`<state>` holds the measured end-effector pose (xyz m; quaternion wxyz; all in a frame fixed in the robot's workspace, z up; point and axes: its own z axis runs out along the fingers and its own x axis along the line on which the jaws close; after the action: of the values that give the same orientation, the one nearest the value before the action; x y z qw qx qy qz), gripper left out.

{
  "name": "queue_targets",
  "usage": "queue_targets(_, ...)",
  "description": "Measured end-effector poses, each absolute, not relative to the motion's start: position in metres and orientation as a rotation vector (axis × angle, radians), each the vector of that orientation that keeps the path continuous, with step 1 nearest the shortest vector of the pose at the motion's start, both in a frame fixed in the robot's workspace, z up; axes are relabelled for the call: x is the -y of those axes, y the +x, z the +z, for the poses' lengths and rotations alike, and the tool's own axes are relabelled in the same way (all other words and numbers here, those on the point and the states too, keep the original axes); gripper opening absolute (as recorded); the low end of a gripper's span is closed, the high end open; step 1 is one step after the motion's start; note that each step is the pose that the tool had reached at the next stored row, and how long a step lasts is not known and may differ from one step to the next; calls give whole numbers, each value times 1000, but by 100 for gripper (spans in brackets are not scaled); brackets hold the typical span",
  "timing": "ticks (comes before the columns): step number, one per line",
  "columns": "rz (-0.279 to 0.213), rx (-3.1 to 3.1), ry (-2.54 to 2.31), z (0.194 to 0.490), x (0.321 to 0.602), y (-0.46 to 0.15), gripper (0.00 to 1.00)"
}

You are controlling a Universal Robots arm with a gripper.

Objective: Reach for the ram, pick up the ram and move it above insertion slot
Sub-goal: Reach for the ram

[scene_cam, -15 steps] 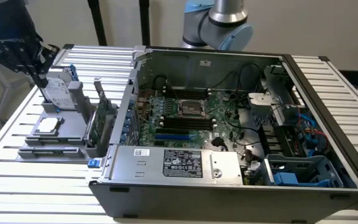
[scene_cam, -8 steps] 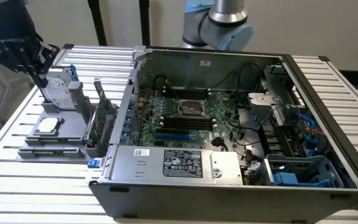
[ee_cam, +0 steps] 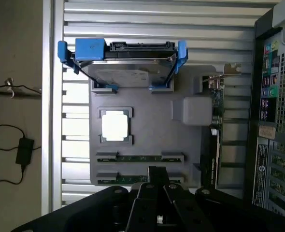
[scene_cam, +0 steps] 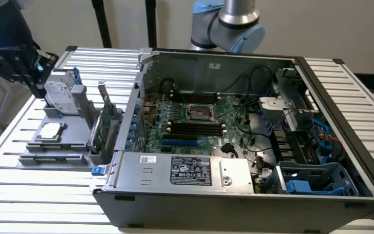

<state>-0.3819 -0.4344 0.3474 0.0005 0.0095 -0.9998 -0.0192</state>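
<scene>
just ahead of the hand (ee_cam: 157, 170), shut tight and holding nothing, the ram (ee_cam: 133, 157) sits slotted in the grey holder (ee_cam: 152, 130); a second stick (ee_cam: 118, 181) lies partly beneath the fingertips.

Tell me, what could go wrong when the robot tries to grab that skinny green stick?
The end effector is shut while pointing at the ram. Coming down like that, it might bump the stick instead of gripping it. A second stick lies right beside it in the gray holder, so it could catch the wrong one or both.
</scene>
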Motion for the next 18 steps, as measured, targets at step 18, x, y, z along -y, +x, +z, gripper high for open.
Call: queue_targets(18, -61, 3138, 84, 342, 479, -377, 11)
